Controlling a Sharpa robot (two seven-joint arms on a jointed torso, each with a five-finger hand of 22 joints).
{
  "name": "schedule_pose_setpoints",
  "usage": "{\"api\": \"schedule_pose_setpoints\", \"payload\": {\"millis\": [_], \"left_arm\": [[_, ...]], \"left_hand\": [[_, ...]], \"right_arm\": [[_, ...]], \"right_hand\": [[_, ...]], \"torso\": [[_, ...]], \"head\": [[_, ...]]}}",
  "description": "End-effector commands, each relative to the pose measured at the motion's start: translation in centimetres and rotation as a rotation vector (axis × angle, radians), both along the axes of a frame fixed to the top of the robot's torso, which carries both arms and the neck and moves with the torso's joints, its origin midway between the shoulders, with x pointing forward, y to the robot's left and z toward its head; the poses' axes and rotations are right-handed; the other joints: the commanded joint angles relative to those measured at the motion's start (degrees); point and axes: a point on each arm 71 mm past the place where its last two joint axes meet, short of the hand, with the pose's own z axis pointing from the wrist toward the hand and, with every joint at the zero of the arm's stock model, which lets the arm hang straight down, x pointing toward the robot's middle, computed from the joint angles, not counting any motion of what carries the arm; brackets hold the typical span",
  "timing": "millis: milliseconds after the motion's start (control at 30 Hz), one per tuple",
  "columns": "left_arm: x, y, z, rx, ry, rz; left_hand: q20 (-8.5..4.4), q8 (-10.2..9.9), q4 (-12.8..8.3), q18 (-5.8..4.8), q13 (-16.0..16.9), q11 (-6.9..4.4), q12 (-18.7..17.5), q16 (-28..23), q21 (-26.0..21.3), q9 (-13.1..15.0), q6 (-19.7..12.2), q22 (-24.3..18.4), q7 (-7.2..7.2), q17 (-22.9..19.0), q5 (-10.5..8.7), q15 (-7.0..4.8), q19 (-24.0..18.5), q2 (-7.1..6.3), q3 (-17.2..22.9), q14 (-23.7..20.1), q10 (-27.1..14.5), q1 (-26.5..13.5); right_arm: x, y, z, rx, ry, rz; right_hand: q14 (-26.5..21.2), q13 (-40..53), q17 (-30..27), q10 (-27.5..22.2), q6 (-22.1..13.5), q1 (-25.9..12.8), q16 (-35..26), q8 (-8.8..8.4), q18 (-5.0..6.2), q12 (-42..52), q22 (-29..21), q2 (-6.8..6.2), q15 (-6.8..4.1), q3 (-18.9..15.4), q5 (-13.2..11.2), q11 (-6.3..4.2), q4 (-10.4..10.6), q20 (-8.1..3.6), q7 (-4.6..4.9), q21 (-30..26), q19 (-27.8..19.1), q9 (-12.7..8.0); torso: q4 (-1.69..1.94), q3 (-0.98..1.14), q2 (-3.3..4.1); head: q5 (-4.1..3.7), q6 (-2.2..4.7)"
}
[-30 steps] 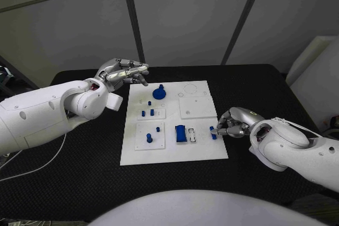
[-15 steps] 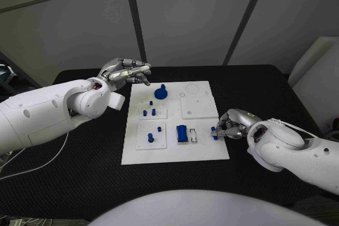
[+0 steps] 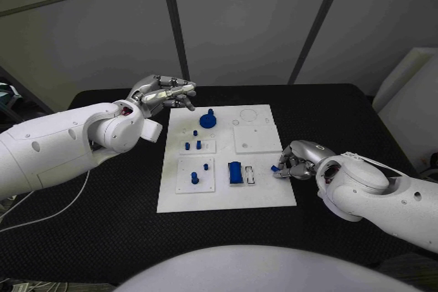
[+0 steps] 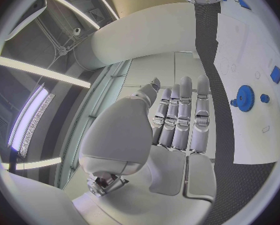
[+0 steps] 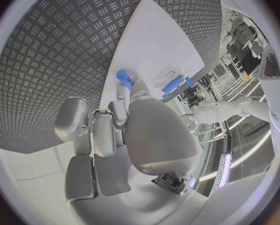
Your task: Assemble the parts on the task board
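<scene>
The white task board (image 3: 260, 194) lies in the middle of the black table. On it are a blue gear (image 3: 207, 120), small blue pegs (image 3: 190, 144), a further peg (image 3: 193, 177) and a blue block (image 3: 235, 172). At the board's right edge my right hand (image 3: 297, 162) pinches a small blue part (image 3: 275, 170) over the plate; the right wrist view has that part (image 5: 124, 77) at the fingertips of the hand (image 5: 115, 130). My left hand (image 3: 164, 92) hovers above the board's far left corner and holds nothing. In the left wrist view its fingers (image 4: 180, 117) are straight, with the gear (image 4: 244, 97) beyond.
A white square insert (image 3: 254, 139) and a small white piece (image 3: 248, 174) sit on the board. Black table (image 3: 109, 216) surrounds the plate on all sides. A white cable (image 3: 50, 213) trails over the table's left part.
My right hand has turned a little at the board's right edge, keeping the small blue part in its pinch. The left hand has stayed where it was.
</scene>
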Motion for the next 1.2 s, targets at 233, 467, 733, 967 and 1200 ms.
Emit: {"api": "schedule_pose_setpoints", "payload": {"millis": [233, 467, 733, 967, 1200], "left_arm": [[0.0, -0.1, 0.1, -0.004, -0.01, -0.009], [0.0, -0.1, 0.1, -0.004, -0.011, -0.009], [0.0, 0.0, 0.2, -0.004, -0.012, -0.007], [-0.1, 0.1, 0.2, -0.003, -0.012, -0.005], [-0.1, 0.2, 0.2, -0.001, -0.012, -0.002]], "left_hand": [[-0.02, 0.4, 0.2, 2.71, -0.1, 0.01, -0.2, -0.2, -0.2, 0.0, -0.3, -0.1, 0.09, -0.1, -0.11, -0.13, 0.6, 0.54, 0.0, 0.4, -0.4, 0.1], [-0.04, 0.4, 0.0, 2.73, -0.1, -0.03, -0.2, -0.2, -0.3, -0.1, -0.4, -0.1, 0.06, -0.1, -0.12, -0.16, 0.6, 0.4, 0.0, 0.4, -0.5, 0.3], [-0.03, 0.4, 0.0, 2.73, -0.2, 0.0, -0.2, -0.3, -0.3, -0.1, -0.4, -0.2, 0.09, -0.1, -0.12, -0.15, 0.6, 0.43, 0.0, 0.4, -0.5, 0.3], [-0.03, 0.4, 0.0, 2.73, -0.2, 0.0, -0.2, -0.3, -0.3, -0.1, -0.4, -0.2, 0.09, -0.1, -0.12, -0.15, 0.6, 0.43, 0.0, 0.4, -0.5, 0.3], [-0.03, 0.4, 0.0, 2.73, -0.2, 0.0, -0.2, -0.3, -0.3, -0.1, -0.4, -0.2, 0.09, -0.1, -0.12, -0.15, 0.6, 0.43, 0.0, 0.4, -0.5, 0.3]], "right_arm": [[-0.6, 0.3, -1.0, -0.123, 0.058, 0.044], [-0.7, 0.5, -0.8, -0.145, 0.04, 0.045], [-1.0, 0.6, -0.6, -0.095, 0.056, 0.008], [-1.5, 0.8, -0.1, -0.028, 0.072, -0.022], [-1.7, 1.3, 0.9, 0.093, 0.03, -0.056]], "right_hand": [[4.2, -0.7, 6.5, -0.4, 0.0, 1.0, 0.6, -0.61, -0.23, -0.7, -0.3, -0.09, 0.41, 0.6, 1.0, 0.01, -0.7, 0.3, 0.36, -0.1, 0.0, -0.2], [4.2, -1.1, 6.5, -1.1, -0.3, 3.4, 0.5, -1.22, -0.15, -1.3, -0.7, 0.23, 0.55, 3.3, 0.4, 0.17, -2.2, 0.45, 0.58, -0.5, -0.2, -0.3], [4.0, -1.1, 6.0, -1.2, 0.8, 5.1, -0.1, -1.67, -0.23, -1.5, -0.2, 2.09, 0.28, 8.0, 0.9, -0.16, -3.2, 0.22, 0.26, -0.1, 0.1, -0.6], [4.1, -0.8, 6.3, -0.7, 1.5, 3.1, 0.2, -2.23, -0.38, -1.1, 0.6, 1.43, 0.14, 10.6, 1.7, -0.36, -2.4, 0.13, 0.01, 0.4, 0.6, -0.9], [4.4, 0.4, 7.5, 0.5, 2.0, 0.6, 1.2, -2.9, -0.75, 0.4, 2.6, -0.21, 0.03, 13.1, 1.6, -0.44, -1.5, 0.0, -0.15, 1.9, 1.5, -1.1]], "torso": [[-0.03, -0.03, 0.01], [-0.03, -0.01, 0.0], [0.0, -0.14, -0.15], [-0.06, -0.07, -0.1], [0.03, -0.08, -0.06]], "head": [[-0.17, -0.01], [0.03, -0.01], [0.35, -0.01], [0.54, -0.01], [0.51, -0.01]]}}
